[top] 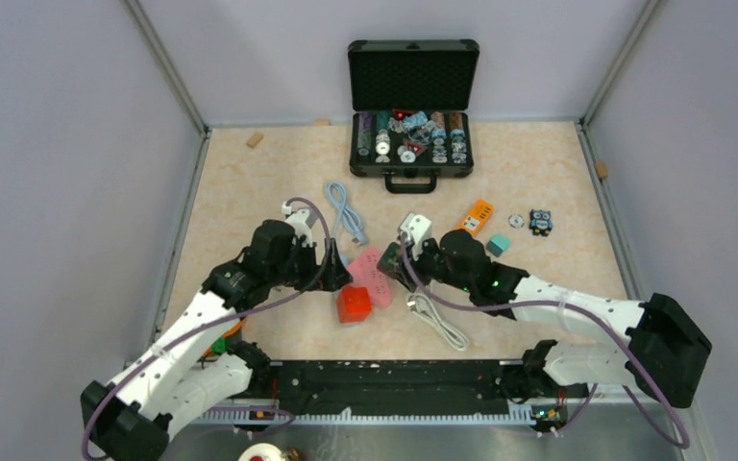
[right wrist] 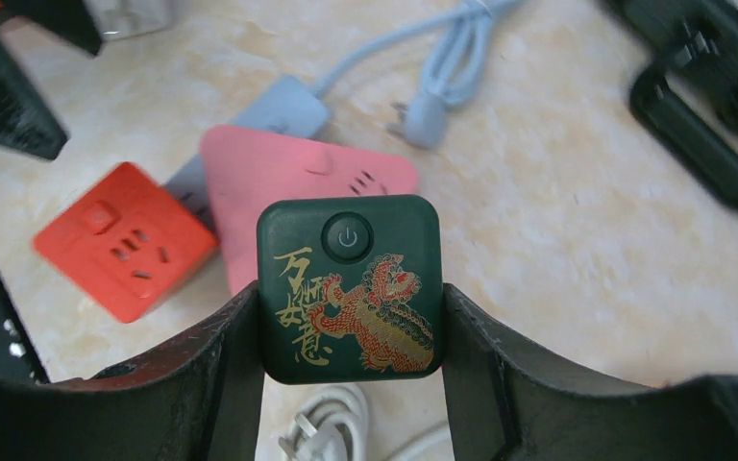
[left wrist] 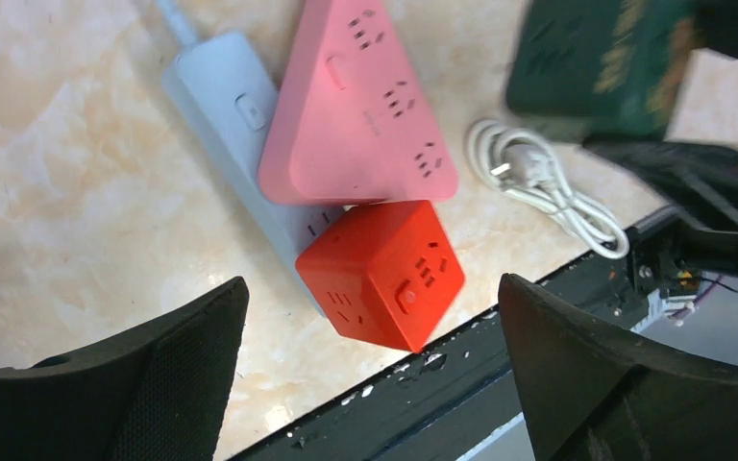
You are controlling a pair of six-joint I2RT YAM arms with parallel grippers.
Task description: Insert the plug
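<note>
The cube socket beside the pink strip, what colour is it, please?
Red cube socket; clearest in the left wrist view.

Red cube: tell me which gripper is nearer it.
Left. The left gripper hangs open just above the red cube; the right gripper, gripping a green block, sits beyond the pink strip.

Likely robot lab cell: grey panel walls [top: 58,144], metal corner posts [top: 166,67], marble-print tabletop [top: 250,192], black mounting rail [top: 394,373].

A fixed camera high behind both arms looks steeply down on the whole table [top: 250,182]. Two wrist cameras look down from close range, one past the left fingers [left wrist: 154,384], one past the right fingers [right wrist: 202,384] and a green block [right wrist: 349,288]. All three show the red cube socket [top: 353,303] and pink power strip [top: 370,272].
</note>
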